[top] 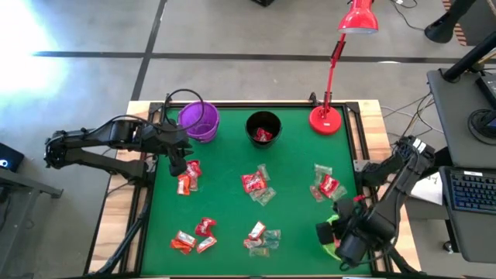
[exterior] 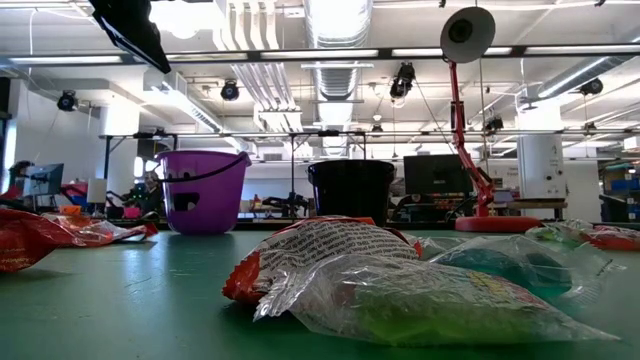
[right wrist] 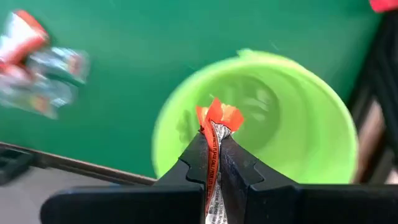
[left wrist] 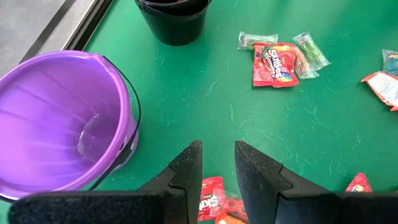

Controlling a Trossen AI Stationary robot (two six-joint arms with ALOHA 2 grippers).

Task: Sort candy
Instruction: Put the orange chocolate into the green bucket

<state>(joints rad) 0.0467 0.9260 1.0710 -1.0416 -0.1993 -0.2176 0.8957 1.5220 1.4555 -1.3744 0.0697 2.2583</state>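
Candy lies in small heaps on the green table: by my left gripper [top: 188, 177], mid-table [top: 258, 186], right [top: 325, 184] and near the front edge [top: 194, 236] [top: 262, 239]. My left gripper [left wrist: 217, 149] hovers open above the left heap, beside the purple cup [left wrist: 56, 124], with nothing between its fingers. My right gripper [right wrist: 213, 140] hangs at the near right, pointing down over the mouth of the green cup [right wrist: 261, 124], shut on an orange-red candy [right wrist: 217, 118]. In the high view this gripper [top: 350, 242] covers much of the green cup [top: 329, 232]. My right gripper pinches the orange-red candy between its two fingers, coming from above and pointing down. The wrapper's crimped end [right wrist: 219, 116] sticks out past the fingertips, and the rest of it runs back between the fingers [right wrist: 211, 186]. The candy is lifted clear, above the green cup's opening.
The black cup [top: 263, 128] at the far middle holds a red candy. A red desk lamp [top: 325, 116] stands at the far right corner. A black rail frames the table edge [top: 356, 155]. Open green surface lies between the heaps.
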